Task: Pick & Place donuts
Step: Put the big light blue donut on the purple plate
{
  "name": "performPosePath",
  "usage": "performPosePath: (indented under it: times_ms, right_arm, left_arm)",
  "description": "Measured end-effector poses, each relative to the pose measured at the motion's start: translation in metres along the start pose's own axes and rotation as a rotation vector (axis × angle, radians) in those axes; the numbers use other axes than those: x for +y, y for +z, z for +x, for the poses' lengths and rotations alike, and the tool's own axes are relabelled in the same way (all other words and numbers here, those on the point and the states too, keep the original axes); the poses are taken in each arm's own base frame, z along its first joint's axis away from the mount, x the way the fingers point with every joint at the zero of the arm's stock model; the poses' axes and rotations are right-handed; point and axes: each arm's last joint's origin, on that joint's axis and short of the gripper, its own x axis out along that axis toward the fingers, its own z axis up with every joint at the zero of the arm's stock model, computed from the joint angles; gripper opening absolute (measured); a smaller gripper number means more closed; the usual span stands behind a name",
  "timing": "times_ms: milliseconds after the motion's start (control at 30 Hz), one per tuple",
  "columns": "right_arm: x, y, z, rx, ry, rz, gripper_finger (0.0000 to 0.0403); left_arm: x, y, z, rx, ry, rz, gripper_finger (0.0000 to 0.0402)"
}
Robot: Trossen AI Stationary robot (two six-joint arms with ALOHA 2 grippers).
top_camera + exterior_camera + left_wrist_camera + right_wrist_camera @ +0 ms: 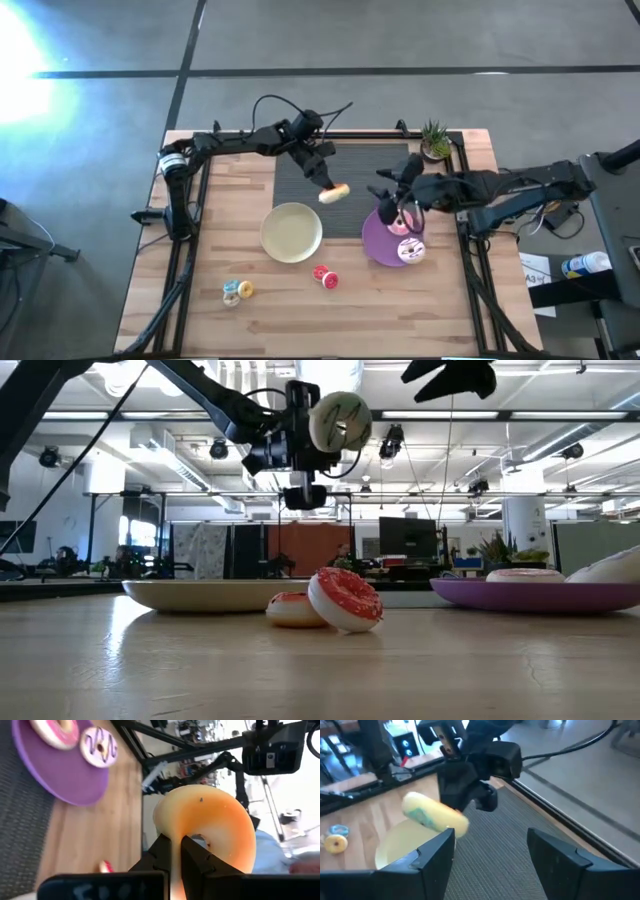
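Orange donut (210,827) sits clamped between left gripper's (176,851) fingers (194,855), above mat (355,165).

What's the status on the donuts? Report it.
Done: two donuts lie on the purple plate. In hand: the left gripper holds an orange donut above the mat. Left: four on the table, two red, two near the front. Right gripper is open.

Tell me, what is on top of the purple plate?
Two donuts lie on the purple plate; the left wrist view shows one pink-iced and one whitish with purple squiggles. The right gripper hovers above the plate's far edge, open and empty, covering part of it from above.
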Motion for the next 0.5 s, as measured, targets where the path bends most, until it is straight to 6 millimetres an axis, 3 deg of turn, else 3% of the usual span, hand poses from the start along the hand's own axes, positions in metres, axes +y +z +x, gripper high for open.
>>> performPosePath:
  times_ms: [267, 500]
  right_arm:
    - [0.024, 0.005, 0.026, 0.125, 0.069, -0.561, 0.0236]
    - [0.038, 0.008, 0.046, 0.187, 0.097, -0.681, 0.0235]
  left_arm:
    - [-0.002, 0.001, 0.001, 0.012, -0.020, -0.040, 0.0001]
    - [-0.002, 0.000, 0.006, -0.014, 0.023, -0.042, 0.0000]
